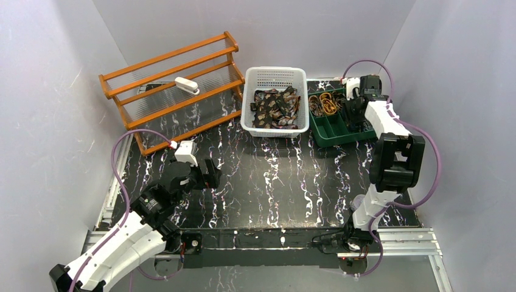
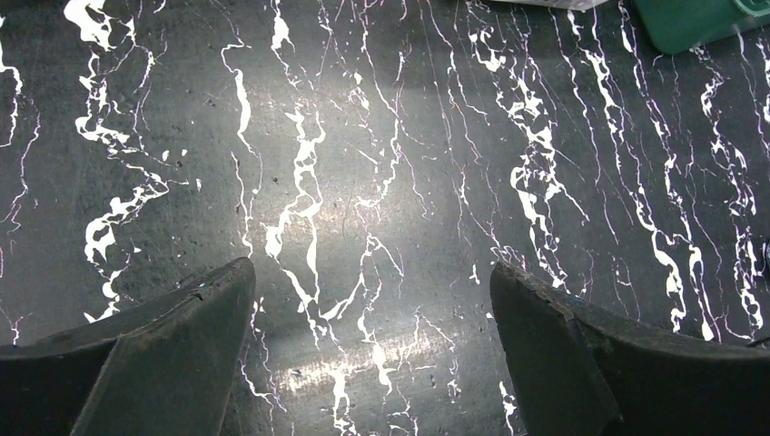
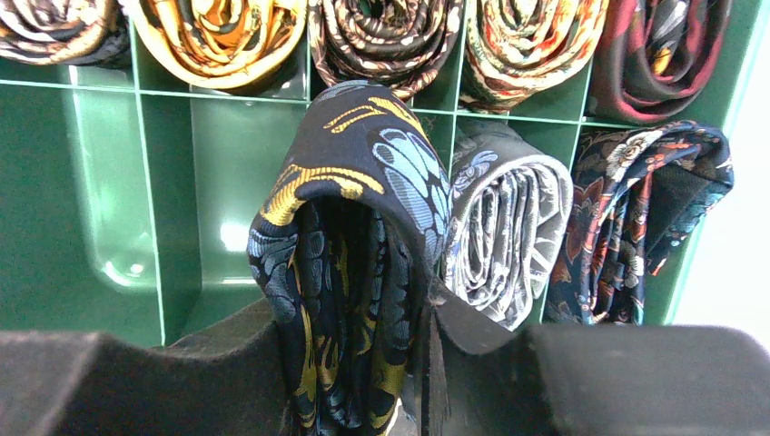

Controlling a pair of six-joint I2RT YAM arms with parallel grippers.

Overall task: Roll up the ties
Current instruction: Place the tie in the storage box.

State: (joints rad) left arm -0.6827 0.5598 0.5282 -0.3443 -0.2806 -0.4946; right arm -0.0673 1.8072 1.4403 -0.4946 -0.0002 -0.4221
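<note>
My right gripper (image 3: 350, 363) is shut on a rolled dark blue tie (image 3: 350, 236) with light blue and gold paisley and holds it over an empty compartment of the green divided tray (image 3: 109, 209). Several rolled ties (image 3: 508, 232) fill neighbouring compartments. In the top view the right gripper (image 1: 355, 112) is over the green tray (image 1: 325, 137). Loose unrolled ties (image 1: 277, 106) lie in the white basket (image 1: 255, 128). My left gripper (image 2: 372, 318) is open and empty just above the black marbled table; it shows at the left in the top view (image 1: 204, 176).
An orange wooden rack (image 1: 176, 85) with a small white object (image 1: 187, 86) on it stands at the back left. Grey walls close in both sides. A corner of the green tray (image 2: 699, 23) shows at the top right of the left wrist view.
</note>
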